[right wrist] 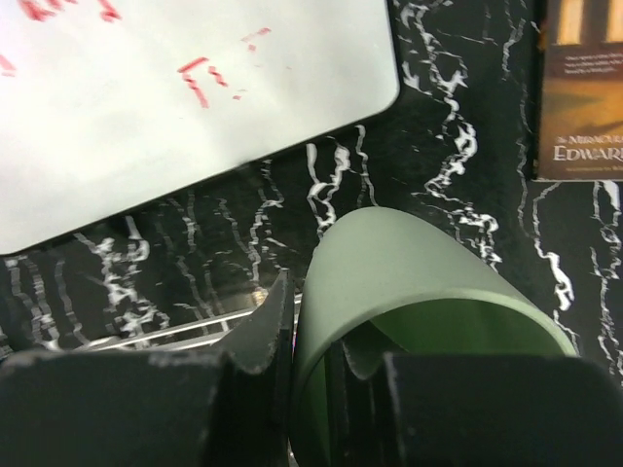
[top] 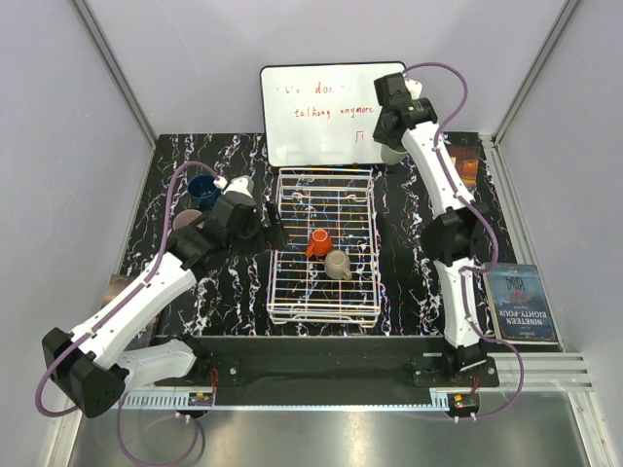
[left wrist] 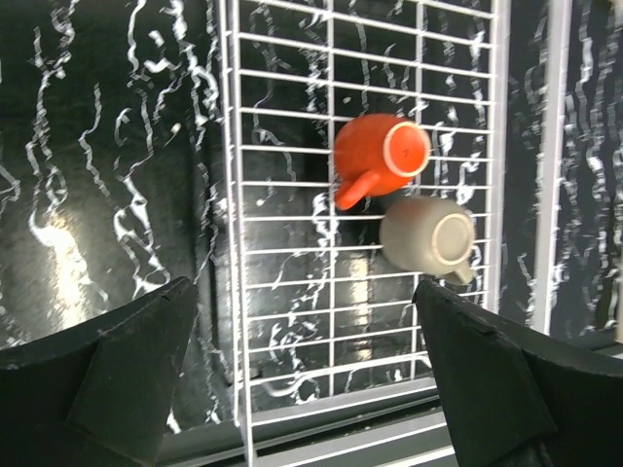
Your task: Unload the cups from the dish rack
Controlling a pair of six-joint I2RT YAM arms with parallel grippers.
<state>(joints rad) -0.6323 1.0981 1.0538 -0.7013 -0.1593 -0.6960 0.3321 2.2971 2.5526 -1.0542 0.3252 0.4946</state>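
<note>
Mint-green cup (right wrist: 419, 282) is far right beside the whiteboard (right wrist: 146, 117), its rim pinched in the right gripper (right wrist: 316, 331). Left gripper (left wrist: 304, 292) gapes empty at the dish rack (left wrist: 234, 146) left edge, near the orange cup (left wrist: 384, 156) and taupe cup (left wrist: 428, 233). A rim-only pinch could let the cup tip on release.

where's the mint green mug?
The mint green mug is back right in the top view, pinched by the right gripper beside the whiteboard, outside the dish rack.

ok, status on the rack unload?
Left gripper open, left of dish rack. Right gripper shut on mint green mug by whiteboard. Orange mug, taupe mug in rack, nothing over them.
</note>
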